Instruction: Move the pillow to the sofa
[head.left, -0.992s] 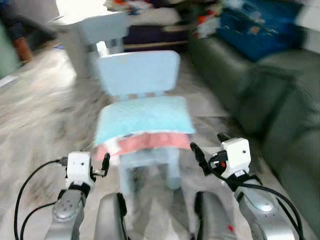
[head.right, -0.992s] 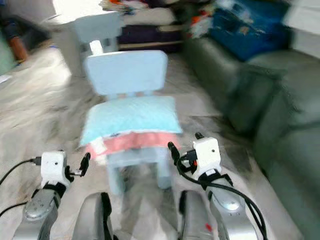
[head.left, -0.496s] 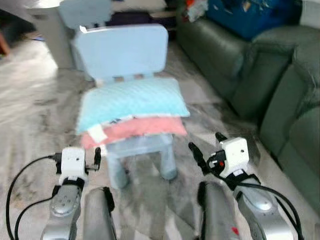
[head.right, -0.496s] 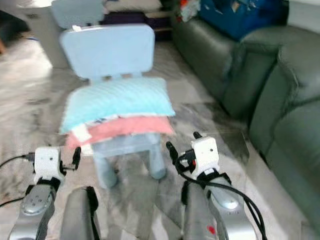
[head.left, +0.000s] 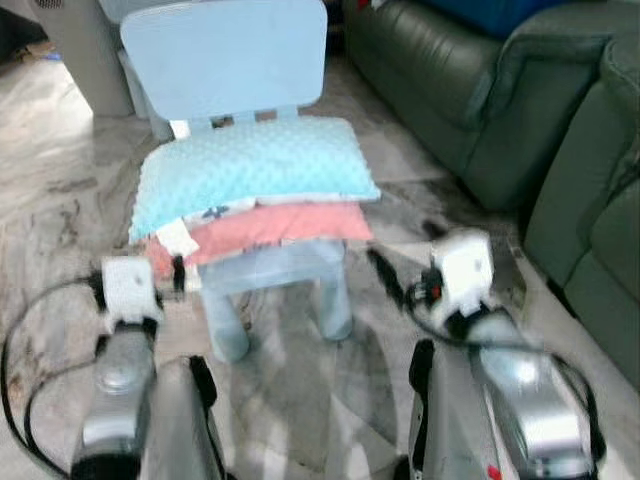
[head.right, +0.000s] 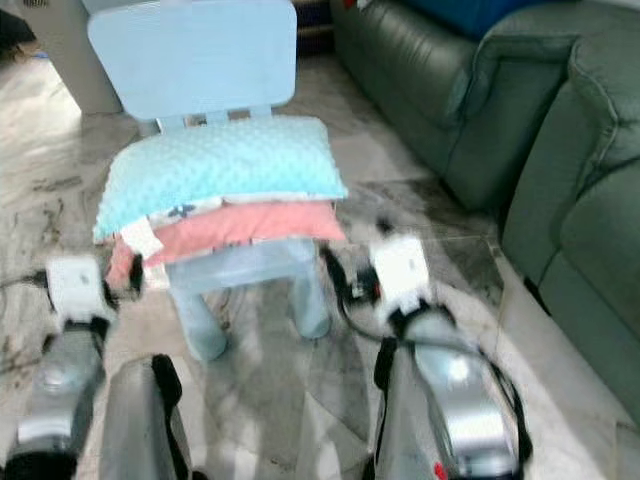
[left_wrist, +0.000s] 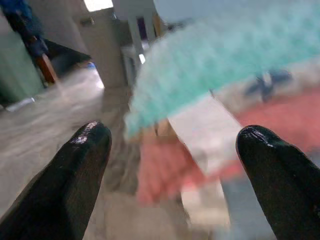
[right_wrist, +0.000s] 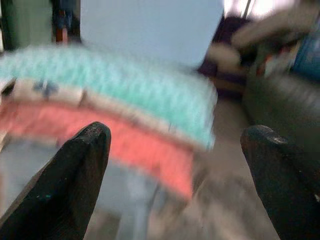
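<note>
Pillow (head.left: 255, 172), teal, is seen stacked on a pink cushion (head.left: 270, 225) on the pale blue chair (head.left: 225, 55); long axis runs across the seat; marbled floor (head.left: 60, 200) below, green sofa (head.left: 470, 90) right; left gripper (left_wrist: 170, 165) and right gripper (right_wrist: 175, 165) are spread, empty, flanking the chair.

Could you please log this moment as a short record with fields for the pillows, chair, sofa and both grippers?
top pillow: turquoise pillow, lying on the pink pillow
lower pillow: pink pillow, on the chair seat
chair: light blue chair, on the marble floor
sofa: dark green sofa, on the robot's right of the chair
left gripper: left gripper, open, empty, near the pillows' left end
right gripper: right gripper, open, empty, near the pillows' right end
task state: pillow not yet grasped
</note>
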